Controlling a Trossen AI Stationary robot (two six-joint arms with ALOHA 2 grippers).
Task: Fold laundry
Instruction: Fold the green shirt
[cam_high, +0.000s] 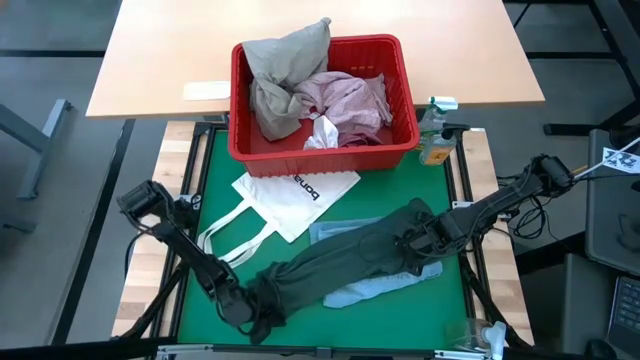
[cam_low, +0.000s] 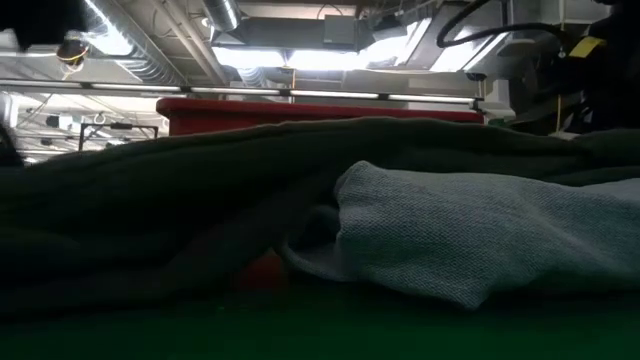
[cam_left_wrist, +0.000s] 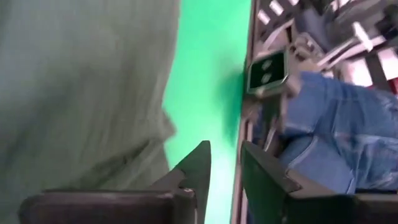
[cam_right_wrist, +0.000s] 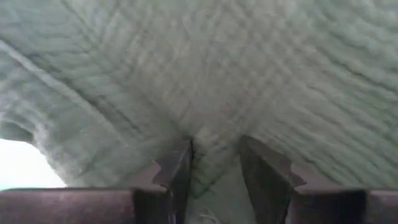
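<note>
A dark grey-green garment (cam_high: 350, 260) lies stretched slantwise across the green mat (cam_high: 215, 170), over a light blue garment (cam_high: 385, 288) (cam_low: 480, 230). My right gripper (cam_high: 420, 240) (cam_right_wrist: 214, 165) is shut on the dark garment's right end. My left gripper (cam_high: 255, 315) (cam_left_wrist: 225, 171) is closing at that garment's near-left end, with bare mat showing between its fingers and the cloth (cam_left_wrist: 81, 93) beside one finger. A red basket (cam_high: 405, 75) at the far side holds beige, pink and white pieces. My right gripper pinches a bunched fold of the dark garment (cam_right_wrist: 214, 140) between its two fingers, coming from above and pointing steeply down. Wrinkles run in toward the fingers. The garment's remaining length lies on the mat and on the light blue garment. My left gripper: I cannot tell whether it touches the cloth.
A white tote bag (cam_high: 290, 195) with loop handles lies on the mat's left half. A spray bottle (cam_high: 435, 130) stands at the far right corner. Blue denim (cam_left_wrist: 336, 137) shows beyond the table's edge in the left wrist view. A tan table (cam_high: 170, 60) stands behind.
</note>
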